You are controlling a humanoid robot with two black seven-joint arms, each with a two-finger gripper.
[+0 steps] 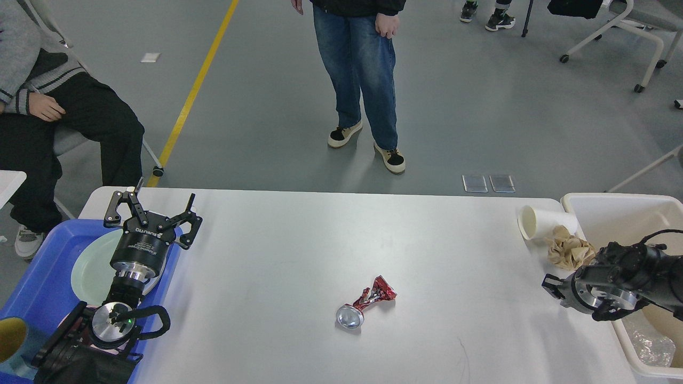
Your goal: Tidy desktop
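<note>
The desktop point(299, 250) is a wide white-grey tabletop. A crushed red can point(366, 303) lies on it near the middle front. At the far right a white paper cup point(544, 223) lies on its side, and a crumpled brown paper ball point(570, 250) sits right beside it. My right gripper point(573, 296) is just in front of the paper ball, dark and seen end-on, so I cannot tell its state or whether it touches the paper. My left gripper point(152, 210) hovers open over the table's left edge with nothing between its fingers.
A blue tray point(37, 288) at the left holds a pale green plate point(90, 269) and a yellow cup point(10, 338). A cream-white bin point(619, 210) stands off the right edge. One person stands beyond the table and another sits at the far left.
</note>
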